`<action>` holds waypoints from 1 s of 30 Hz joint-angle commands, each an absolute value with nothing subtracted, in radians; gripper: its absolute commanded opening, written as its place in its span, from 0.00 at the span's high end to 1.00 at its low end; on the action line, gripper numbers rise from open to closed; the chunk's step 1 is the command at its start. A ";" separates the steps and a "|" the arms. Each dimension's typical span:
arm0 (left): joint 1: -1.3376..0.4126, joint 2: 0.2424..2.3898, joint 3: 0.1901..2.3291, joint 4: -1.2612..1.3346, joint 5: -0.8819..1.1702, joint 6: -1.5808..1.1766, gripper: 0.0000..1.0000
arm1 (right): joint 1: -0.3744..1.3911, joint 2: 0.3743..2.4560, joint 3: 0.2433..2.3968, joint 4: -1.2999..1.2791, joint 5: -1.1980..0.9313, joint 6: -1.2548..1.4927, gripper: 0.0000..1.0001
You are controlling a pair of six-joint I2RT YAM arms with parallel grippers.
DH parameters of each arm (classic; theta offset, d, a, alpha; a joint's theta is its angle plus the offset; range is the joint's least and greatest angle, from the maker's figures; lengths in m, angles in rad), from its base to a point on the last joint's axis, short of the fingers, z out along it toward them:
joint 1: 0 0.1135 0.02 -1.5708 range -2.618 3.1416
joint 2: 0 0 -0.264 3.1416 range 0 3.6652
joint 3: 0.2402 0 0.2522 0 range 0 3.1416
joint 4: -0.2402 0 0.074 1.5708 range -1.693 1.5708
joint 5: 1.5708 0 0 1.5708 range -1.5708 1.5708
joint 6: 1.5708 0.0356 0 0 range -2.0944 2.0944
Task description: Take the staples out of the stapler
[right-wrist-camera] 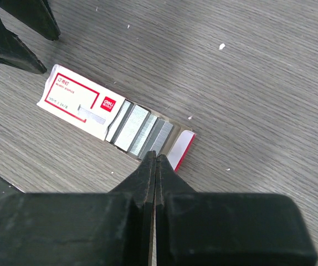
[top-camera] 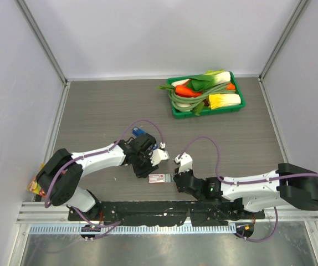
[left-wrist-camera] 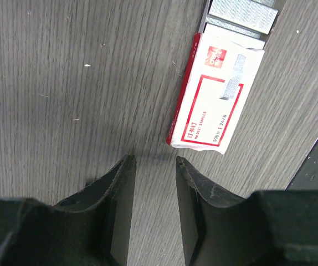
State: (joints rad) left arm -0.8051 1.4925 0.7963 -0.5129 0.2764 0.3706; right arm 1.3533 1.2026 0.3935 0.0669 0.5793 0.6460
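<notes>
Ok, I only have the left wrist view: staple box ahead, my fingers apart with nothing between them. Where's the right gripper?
Observer: The right gripper is shut, its tips at the open end of the staple box, by the staples.
Operator: Holding anything?
Observer: Nothing shows between its fingers.
Operator: How far is the drawer out?
Observer: Several staple strips lie exposed, and the drawer's red end sticks out past them.
</notes>
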 commanded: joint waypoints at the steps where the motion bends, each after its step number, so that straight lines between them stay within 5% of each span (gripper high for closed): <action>1: -0.810 1.471 0.816 -0.494 0.295 0.368 0.61 | 1.358 1.216 0.396 0.095 0.601 0.666 0.99; 30: -0.811 1.462 0.813 -0.495 0.295 0.373 0.62 | 1.350 1.307 0.462 0.158 0.565 0.597 0.99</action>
State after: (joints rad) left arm -0.8051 1.4872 0.7963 -0.5133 0.2764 0.3714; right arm 1.3518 1.2968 0.4122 0.1230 0.5583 0.6254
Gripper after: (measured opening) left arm 0.387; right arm 0.026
